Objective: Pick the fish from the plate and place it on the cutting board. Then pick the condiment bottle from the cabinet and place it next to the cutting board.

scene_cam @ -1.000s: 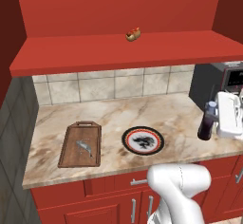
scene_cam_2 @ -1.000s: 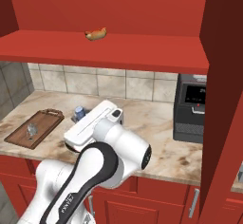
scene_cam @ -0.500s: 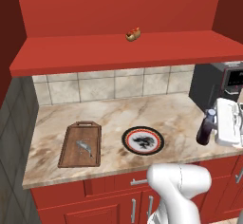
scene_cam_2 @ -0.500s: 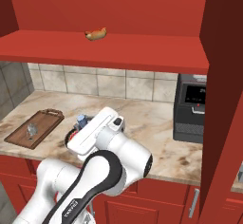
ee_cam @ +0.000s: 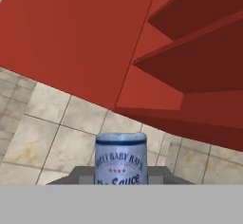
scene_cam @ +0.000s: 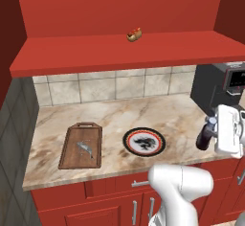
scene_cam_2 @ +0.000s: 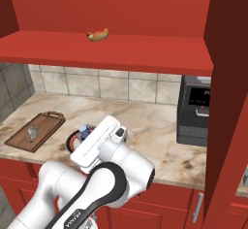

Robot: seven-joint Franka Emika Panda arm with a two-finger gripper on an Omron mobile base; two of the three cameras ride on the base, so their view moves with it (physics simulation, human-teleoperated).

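Fish (scene_cam: 85, 148) lies on the cutting board (scene_cam: 81, 145) at the left of the marble counter (scene_cam: 119, 117), where we see it small and silvery near the board's middle. Just to the right sits the plate (scene_cam: 144, 141), apart from the board. At the counter's right edge our gripper (scene_cam: 216, 133) is clamped on the condiment bottle (scene_cam: 206, 133), its 2 fingers (ee_cam: 81, 174) flanking the labelled body in the hand view. We find the bottle held to the right of the plate in the left base view. On the cabinet (scene_cam: 119, 52) shelf rests 1 hot dog (scene_cam: 134, 34). A black coffee machine (scene_cam_2: 193, 109) stands at the far right.
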